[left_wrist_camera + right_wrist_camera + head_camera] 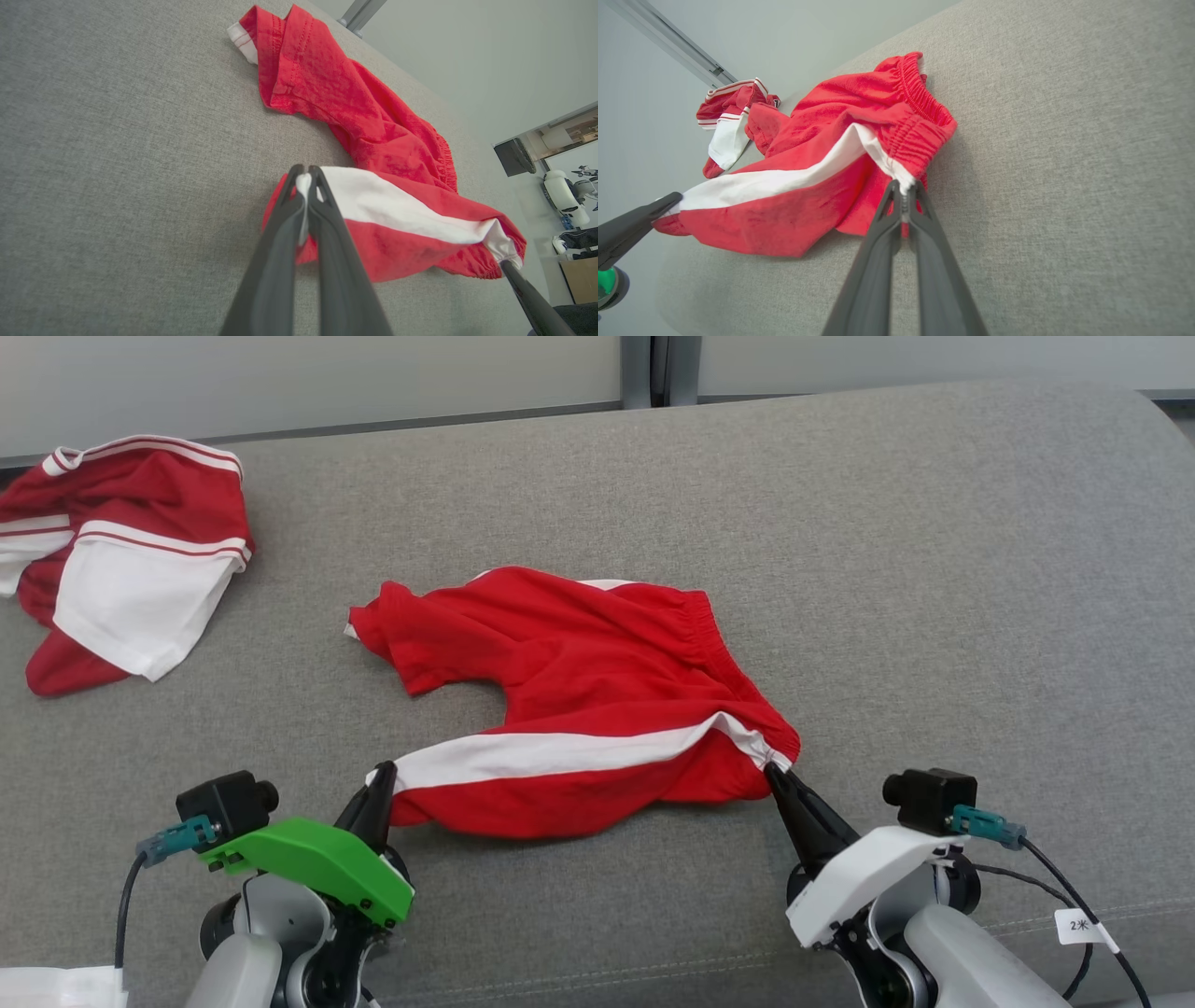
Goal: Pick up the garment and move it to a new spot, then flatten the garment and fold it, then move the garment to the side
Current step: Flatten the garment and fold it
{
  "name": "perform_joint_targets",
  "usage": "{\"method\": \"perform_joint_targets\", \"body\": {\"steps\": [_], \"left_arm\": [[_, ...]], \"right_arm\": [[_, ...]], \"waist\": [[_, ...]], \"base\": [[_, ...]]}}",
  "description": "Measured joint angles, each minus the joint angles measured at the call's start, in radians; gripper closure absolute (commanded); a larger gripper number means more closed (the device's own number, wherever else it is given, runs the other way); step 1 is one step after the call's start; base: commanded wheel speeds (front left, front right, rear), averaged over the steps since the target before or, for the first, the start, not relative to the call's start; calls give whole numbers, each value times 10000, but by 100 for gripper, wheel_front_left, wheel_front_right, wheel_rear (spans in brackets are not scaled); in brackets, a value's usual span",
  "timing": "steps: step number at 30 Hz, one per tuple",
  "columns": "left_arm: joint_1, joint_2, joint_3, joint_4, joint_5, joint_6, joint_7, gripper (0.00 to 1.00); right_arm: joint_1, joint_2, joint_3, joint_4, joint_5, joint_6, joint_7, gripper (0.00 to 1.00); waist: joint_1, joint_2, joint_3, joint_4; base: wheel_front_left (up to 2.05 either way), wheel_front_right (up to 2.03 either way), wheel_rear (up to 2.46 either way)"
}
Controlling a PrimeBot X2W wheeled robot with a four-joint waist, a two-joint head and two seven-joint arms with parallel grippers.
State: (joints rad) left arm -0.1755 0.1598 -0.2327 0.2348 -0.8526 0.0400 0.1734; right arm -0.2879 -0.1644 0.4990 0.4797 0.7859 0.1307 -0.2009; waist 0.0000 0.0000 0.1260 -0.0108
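Shorts: thin red cloth w/ white stripe, matt, crinkled (waistband elastic, gathered). Surface: grey woven fabric, coarse, matt. Fingers: dark plastic, smooth, matt. Cover on left wrist: green plastic, slight sheen.

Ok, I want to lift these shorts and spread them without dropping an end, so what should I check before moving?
1. The left fingers are shut on the leg-hem end of the white stripe on the shorts: ok.
2. The right fingers are shut on the waistband end of that stripe: ok.
3. Each pinch catches both layers of cloth: cannot tell.
4. The shorts lie flat: not ok, the far leg is crumpled and folded over.
5. The second garment lies apart from the shorts: ok.
6. Bare grey cushion to the right for a new spot: ok.
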Motion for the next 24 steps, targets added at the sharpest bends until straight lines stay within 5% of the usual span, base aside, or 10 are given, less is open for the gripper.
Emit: {"method": "perform_joint_targets", "body": {"steps": [24], "left_arm": [[-74,82,13,-211,-31,-65,-359,100]], "right_arm": [[-1263,-800,1547,117,901,0,-564,100]], "waist": [[0,0,-293,-14]], "base": [[0,0,0]]}}
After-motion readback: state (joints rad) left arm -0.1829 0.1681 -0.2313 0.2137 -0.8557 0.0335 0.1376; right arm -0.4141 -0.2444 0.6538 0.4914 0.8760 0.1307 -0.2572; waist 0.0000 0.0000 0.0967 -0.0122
